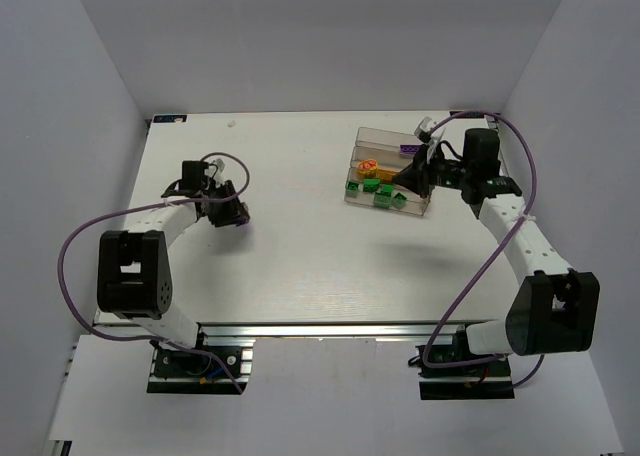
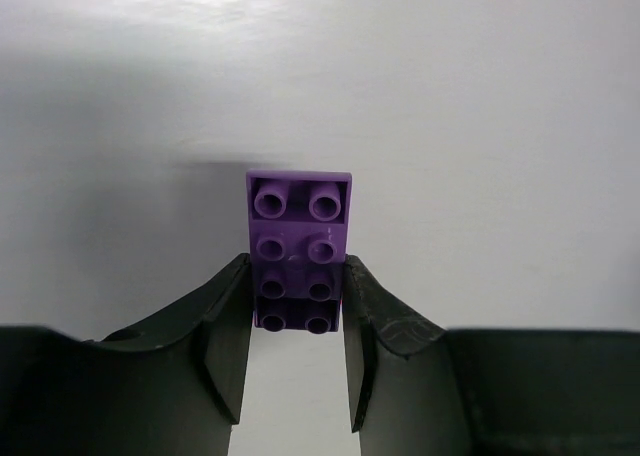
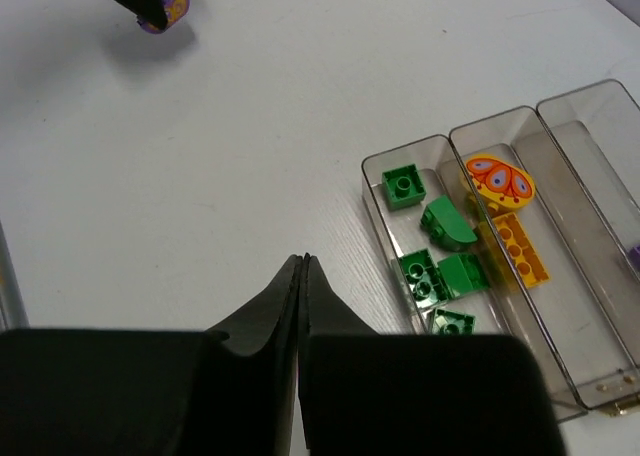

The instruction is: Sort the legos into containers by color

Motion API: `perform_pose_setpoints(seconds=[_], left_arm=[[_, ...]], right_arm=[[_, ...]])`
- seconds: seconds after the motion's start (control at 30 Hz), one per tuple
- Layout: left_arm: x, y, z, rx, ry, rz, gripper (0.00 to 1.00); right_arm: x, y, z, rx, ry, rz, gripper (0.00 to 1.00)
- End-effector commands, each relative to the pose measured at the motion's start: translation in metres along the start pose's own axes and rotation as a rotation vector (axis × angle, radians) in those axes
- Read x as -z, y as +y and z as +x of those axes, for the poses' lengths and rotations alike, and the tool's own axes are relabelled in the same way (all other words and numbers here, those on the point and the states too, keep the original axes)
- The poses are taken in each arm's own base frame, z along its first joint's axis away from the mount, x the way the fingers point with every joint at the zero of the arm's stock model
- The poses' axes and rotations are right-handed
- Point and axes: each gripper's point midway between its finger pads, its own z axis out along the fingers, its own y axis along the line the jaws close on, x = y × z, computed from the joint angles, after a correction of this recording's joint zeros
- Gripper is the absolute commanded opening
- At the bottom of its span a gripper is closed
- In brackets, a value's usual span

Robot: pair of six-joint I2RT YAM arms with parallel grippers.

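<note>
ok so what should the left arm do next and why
Probably carry its load across to the containers. The left gripper is shut on a purple brick well away from them, and a purple piece already lies in their back trough, so that looks like its place.

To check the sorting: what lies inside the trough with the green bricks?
Five green bricks lie in that trough, no other colour visible. The right gripper covers its end nearest the wrist camera, so anything there is unseen.

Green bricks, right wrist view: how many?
5 green bricks, all in the leftmost trough: one far, one curved, two paired, one beside the right gripper, which may hide more.
</note>
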Motion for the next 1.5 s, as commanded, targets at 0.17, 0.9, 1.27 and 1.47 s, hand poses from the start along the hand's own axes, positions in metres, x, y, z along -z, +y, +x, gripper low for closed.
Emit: perform_pose_setpoints(seconds=[0.17,0.9,1.27,1.47], left_arm=[[0.029,-0.195,-0.065,-0.013,-0.100,0.570,0.10],[-0.080,-0.406,-0.175,0.326,-0.259,0.821,0.12],[-0.106,-0.413,-0.173,0.398,-0.313,0.829,0.14],[-0.117,-0.419,-0.162,0.436,-0.318,0.794,0.16]], right_arm=[[0.016,-0.034,-0.012,-0.084,-0.045,0.298,0.00],[0.064,-0.076,-0.003,-0.271,-0.143,0.733,0.00],[0.064,-0.062,0.017,-0.323,-0.138,0.715,0.00],[0.065,-0.057,0.020,-0.332,-0.140,0.709,0.00]])
